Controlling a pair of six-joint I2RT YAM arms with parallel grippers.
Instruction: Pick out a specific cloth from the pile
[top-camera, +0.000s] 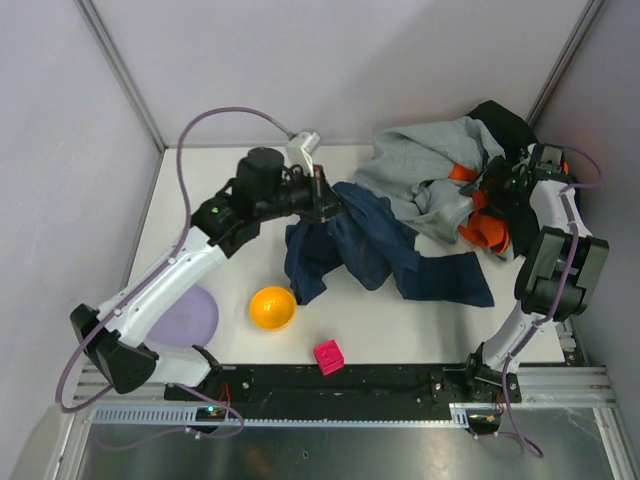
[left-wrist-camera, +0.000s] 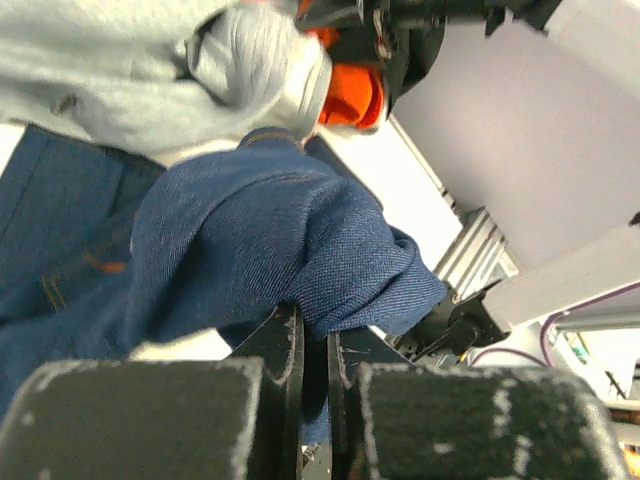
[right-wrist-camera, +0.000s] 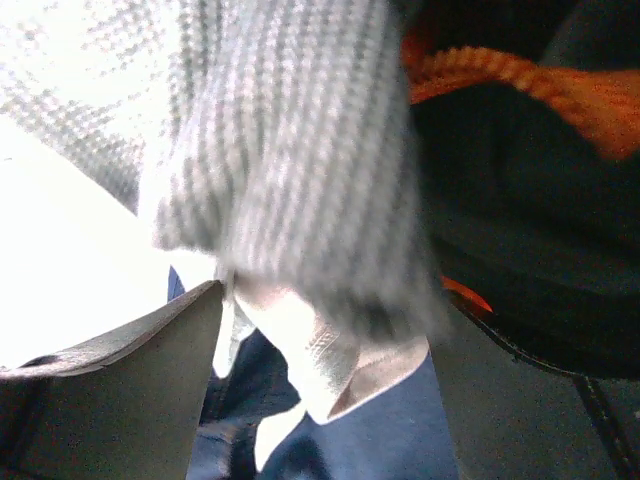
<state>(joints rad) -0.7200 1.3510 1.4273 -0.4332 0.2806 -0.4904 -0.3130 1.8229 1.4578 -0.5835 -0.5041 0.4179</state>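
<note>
The counter (top-camera: 400, 335) is carrying everything, and the pile (top-camera: 455, 150) is sitting at its far right corner. The cloth (top-camera: 375, 245) is hanging bunched from the left tool over the middle of the counter. Its far edge is touching the pile's grey garment (top-camera: 400, 170), which is overlapping it in the left wrist view. That overlap is looking like the main risk: a pull away to the left could be dragging the grey garment along too. The left tool (top-camera: 332, 205) is clamping a thin fold at the cloth's upper left edge, and so small a bite may be slipping under the denim's weight. The right tool (top-camera: 492, 192) is standing with jaws apart astride a grey cuff, so nothing is pinning the pile down. The bowl (top-camera: 272, 307) is sitting just beside the cloth's near corner, where a trailing hem could be knocking it.
</note>
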